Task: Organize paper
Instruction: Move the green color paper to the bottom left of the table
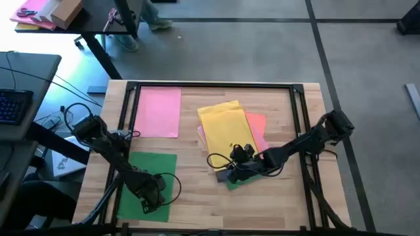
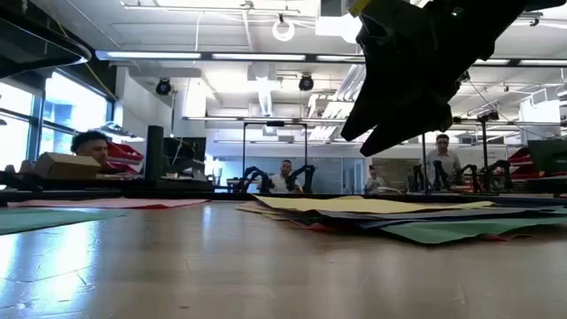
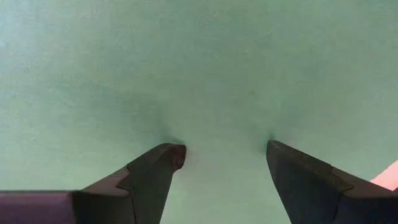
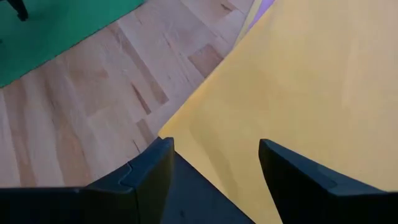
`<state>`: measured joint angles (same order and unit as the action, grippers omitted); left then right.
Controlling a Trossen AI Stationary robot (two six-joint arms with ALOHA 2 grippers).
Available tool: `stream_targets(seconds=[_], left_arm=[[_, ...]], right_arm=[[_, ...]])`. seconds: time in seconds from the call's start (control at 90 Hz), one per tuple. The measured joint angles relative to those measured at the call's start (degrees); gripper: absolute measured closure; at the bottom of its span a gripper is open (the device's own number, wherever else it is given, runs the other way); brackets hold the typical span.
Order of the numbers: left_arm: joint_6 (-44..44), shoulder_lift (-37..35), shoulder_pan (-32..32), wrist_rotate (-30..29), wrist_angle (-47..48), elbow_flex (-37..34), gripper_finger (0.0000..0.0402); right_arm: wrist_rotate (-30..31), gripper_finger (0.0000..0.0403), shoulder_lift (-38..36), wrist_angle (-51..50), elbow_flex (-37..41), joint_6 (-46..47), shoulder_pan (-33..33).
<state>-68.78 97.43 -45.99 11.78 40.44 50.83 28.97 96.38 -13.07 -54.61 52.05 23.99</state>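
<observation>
While my right gripper [image 1: 231, 172] is hanging over the near end of the loose stack in the middle of the table [image 1: 197, 196], its two fingers [image 4: 146, 177] are standing apart with nothing between them. Through the right wrist view I am looking down at the yellow sheet [image 4: 311, 93] on top of that stack, with a dark grey sheet [image 4: 199, 199] showing right under the fingers and bare wood beside it. From above, the yellow sheet [image 1: 224, 128] is lying slightly askew on an orange sheet [image 1: 257, 124] and a pale pink one, and a green corner [image 1: 231, 185] is poking out at the near end, just under my gripper. In the low view the gripper is hovering as a dark shape just above the stack, not plainly touching it.

My left gripper [image 1: 152, 193] is sitting over the green sheet [image 1: 146, 177] near the table's near left corner. Its fingers [image 3: 155, 171] are spread wide and holding nothing; their tips are coming right down to the green paper [image 3: 199, 74], though I cannot tell for sure whether they are pressing on it.

A separate pink sheet [image 1: 157, 111] is lying flat toward the far left corner, apart from both the green sheet and the stack.

Beyond the table, several people [image 2: 285, 175] are sitting or standing in the room behind.
</observation>
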Motion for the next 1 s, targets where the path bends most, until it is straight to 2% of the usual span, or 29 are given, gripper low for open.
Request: stream_targets(seconds=[0.311, 0.711, 1.0], left_arm=[[-1.6, 0.0, 1.8, -0.2, -0.3, 0.0, 0.0161], [-1.5, 0.0, 1.1, 3.0, -0.1, 0.0, 0.0161], [-0.6, 0.0, 1.0, 3.0, 0.0, 0.0, 0.0161]], right_arm=[[0.0, 0.0181, 0.0, 0.0, 0.0, -0.4, 0.0], [0.1, 0.0181, 0.0, 0.2, 0.0, -2.0, 0.1], [5.5, 0.0181, 0.0, 2.3, 0.0, -4.5, 2.0]])
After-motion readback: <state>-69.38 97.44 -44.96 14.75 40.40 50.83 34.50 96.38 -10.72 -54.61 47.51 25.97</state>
